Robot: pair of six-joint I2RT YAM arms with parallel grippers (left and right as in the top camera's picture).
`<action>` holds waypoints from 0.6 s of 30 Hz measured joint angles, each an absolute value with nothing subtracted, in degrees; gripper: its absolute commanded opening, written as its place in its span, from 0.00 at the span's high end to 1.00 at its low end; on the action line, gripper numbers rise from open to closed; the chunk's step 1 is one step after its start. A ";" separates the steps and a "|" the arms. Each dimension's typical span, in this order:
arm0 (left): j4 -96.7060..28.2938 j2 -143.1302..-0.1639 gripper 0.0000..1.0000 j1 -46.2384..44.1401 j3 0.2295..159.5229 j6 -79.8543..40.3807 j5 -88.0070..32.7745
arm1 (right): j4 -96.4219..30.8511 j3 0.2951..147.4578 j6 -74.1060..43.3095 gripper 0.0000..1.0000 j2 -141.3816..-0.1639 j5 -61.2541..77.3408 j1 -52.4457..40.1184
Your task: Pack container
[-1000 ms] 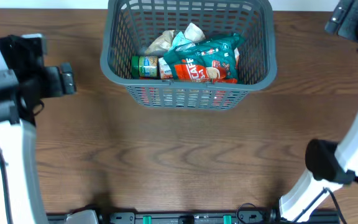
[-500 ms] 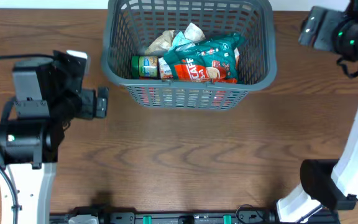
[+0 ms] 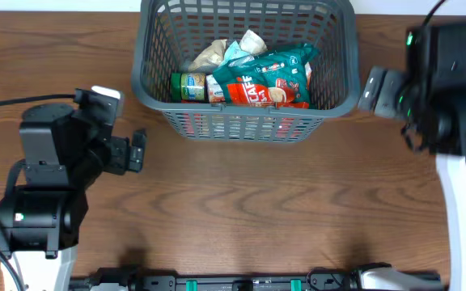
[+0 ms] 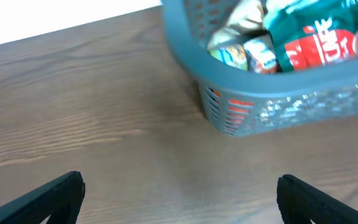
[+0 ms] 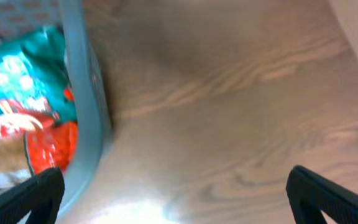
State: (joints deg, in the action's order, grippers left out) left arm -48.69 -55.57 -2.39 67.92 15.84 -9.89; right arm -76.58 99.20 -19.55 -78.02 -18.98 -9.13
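Overhead: left gripper (image 3: pixel 138 151) at middle left, near the container (image 3: pixel 249 121) at upper centre, a teal packet (image 3: pixel 267 81) inside it; right gripper (image 3: pixel 370 89) just beside its right wall; only the 2 wrist views reveal both spread wide, gripping nothing.

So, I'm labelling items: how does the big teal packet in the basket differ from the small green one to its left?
The teal packet is far larger than the small green packet. The teal one bears red panels and white lettering; the green one has yellow markings. The teal one lies toward the container's right wall; the green one sits near the left wall. Both lie inside the container.
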 measured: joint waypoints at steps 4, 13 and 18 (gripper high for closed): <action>-49.06 -55.48 0.01 -4.56 67.16 16.62 -9.89 | -66.59 81.19 -19.66 0.01 -68.49 -17.93 -9.85; -48.01 -50.33 0.01 -6.96 62.15 17.87 -6.72 | -53.67 54.63 -17.50 0.01 -54.30 -15.20 -10.04; -45.63 -44.49 0.01 -6.98 57.41 18.02 -4.89 | -52.40 48.75 -16.29 0.01 -50.76 -13.80 -10.04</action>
State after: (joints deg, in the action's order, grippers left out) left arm -45.63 -44.49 -6.98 57.41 18.02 -4.89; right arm -52.40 48.75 -16.29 -50.76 -13.80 -10.04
